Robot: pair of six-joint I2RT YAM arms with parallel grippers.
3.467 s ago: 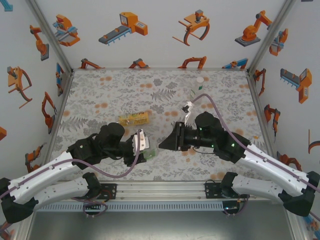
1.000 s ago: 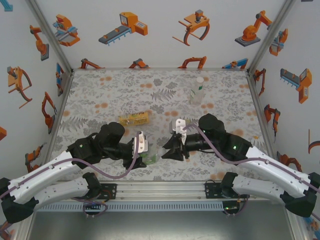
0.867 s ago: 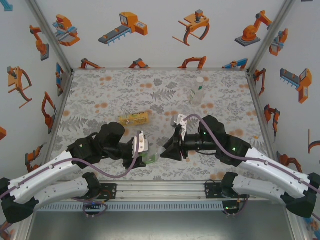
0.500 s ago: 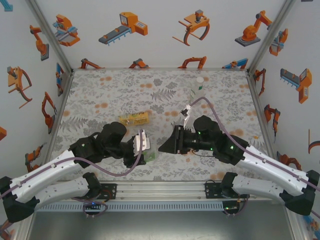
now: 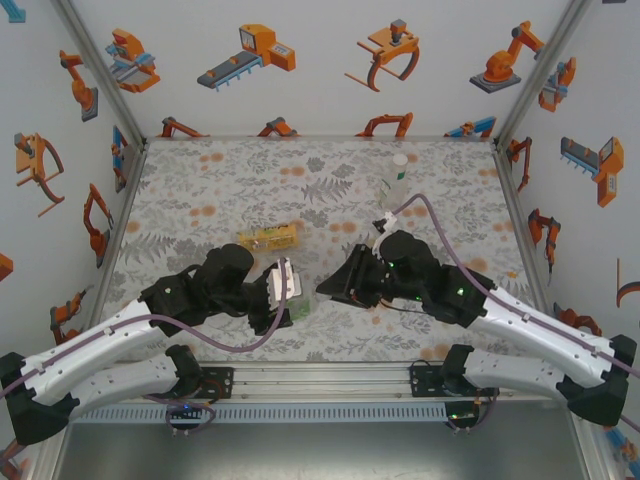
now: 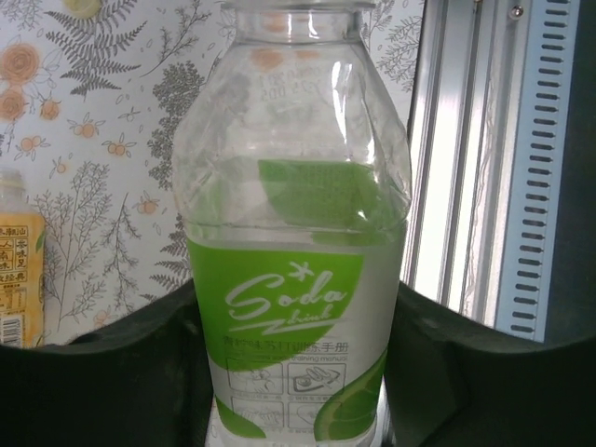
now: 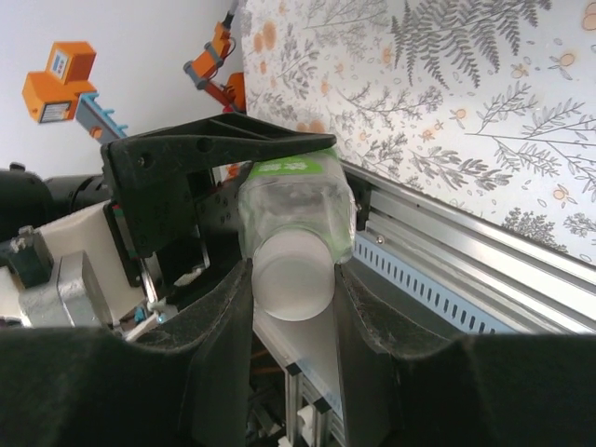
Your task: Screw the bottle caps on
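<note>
Bottle (image 6: pixel 293 186), green label (image 6: pixel 279 298): white script "Soda", word under it blurred; small Chinese print below, illegible.

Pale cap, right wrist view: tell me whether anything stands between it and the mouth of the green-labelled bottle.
Nothing visible does. The pale cap, pinched in the right gripper, sits straight against the neck end of the green-labelled bottle, which the left gripper holds. No object shows between them.
</note>
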